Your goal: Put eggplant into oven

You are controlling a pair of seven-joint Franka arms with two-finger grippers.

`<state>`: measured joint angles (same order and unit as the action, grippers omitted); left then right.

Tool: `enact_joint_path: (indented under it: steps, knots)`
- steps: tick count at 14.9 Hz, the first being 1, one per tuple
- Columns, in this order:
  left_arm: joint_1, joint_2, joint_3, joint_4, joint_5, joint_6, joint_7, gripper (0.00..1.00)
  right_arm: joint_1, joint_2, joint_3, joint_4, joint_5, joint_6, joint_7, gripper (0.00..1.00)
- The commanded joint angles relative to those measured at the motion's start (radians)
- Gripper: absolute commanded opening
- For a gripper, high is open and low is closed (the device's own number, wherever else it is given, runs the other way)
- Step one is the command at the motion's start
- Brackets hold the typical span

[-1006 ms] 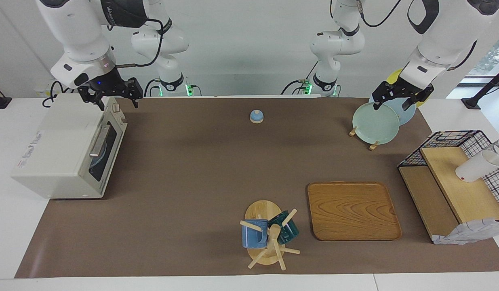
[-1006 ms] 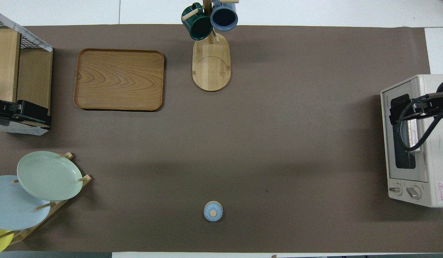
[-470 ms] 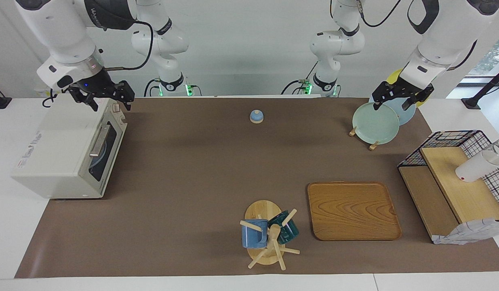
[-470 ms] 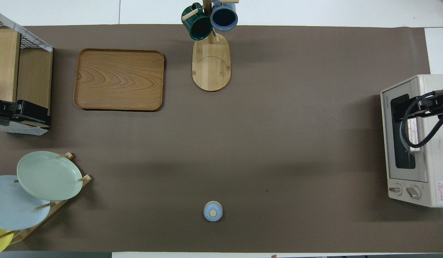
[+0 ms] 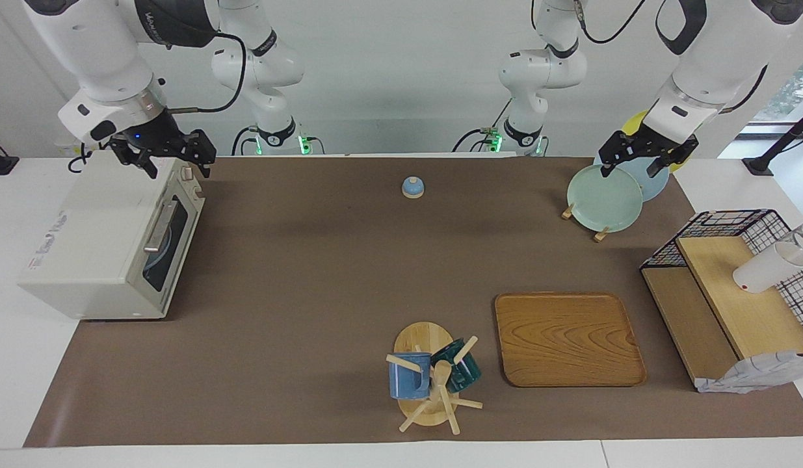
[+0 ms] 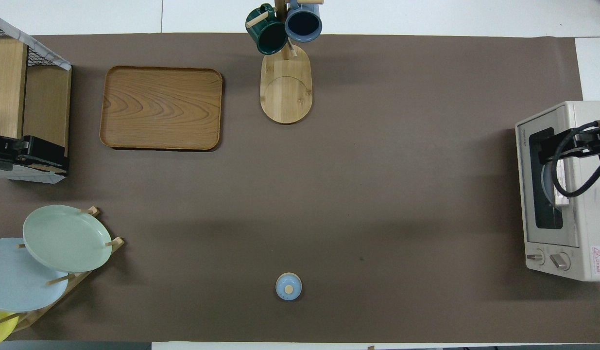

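The eggplant is out of view. The off-white oven (image 5: pixel 95 240) (image 6: pixel 579 194) stands at the right arm's end of the table with its dark glass door (image 5: pixel 162 250) shut. A pale blue round shape shows through the glass. My right gripper (image 5: pixel 178 166) hangs open and empty over the oven's top edge. My left gripper (image 5: pixel 629 169) hangs open and empty beside the plate rack at the left arm's end.
A small blue bell (image 5: pixel 412 187) sits mid-table near the robots. The rack holds a green plate (image 5: pixel 604 197), a blue one and a yellow one. Farther out are a wooden tray (image 5: pixel 568 338), a mug tree (image 5: pixel 430 380), and a wire basket (image 5: pixel 733 227) with wooden shelves and a white cup (image 5: pixel 765 266).
My right gripper has drifted slightly farther over the oven's top, away from the table's middle. The left arm has not moved.
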<state>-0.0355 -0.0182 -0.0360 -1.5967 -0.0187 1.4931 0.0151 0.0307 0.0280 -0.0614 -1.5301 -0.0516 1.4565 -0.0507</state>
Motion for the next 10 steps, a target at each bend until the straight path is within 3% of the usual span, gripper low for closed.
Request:
enact_joint_path:
  steps: [1,10]
  knots:
    - [0.006,-0.014,-0.007,-0.006,0.020,-0.010,-0.007,1.00,-0.017,0.003,0.008,0.007,0.032,0.019,0.014,1.00]
    - [0.006,-0.014,-0.007,-0.006,0.020,-0.010,-0.007,1.00,-0.034,0.004,-0.021,0.010,0.032,0.021,0.008,1.00]
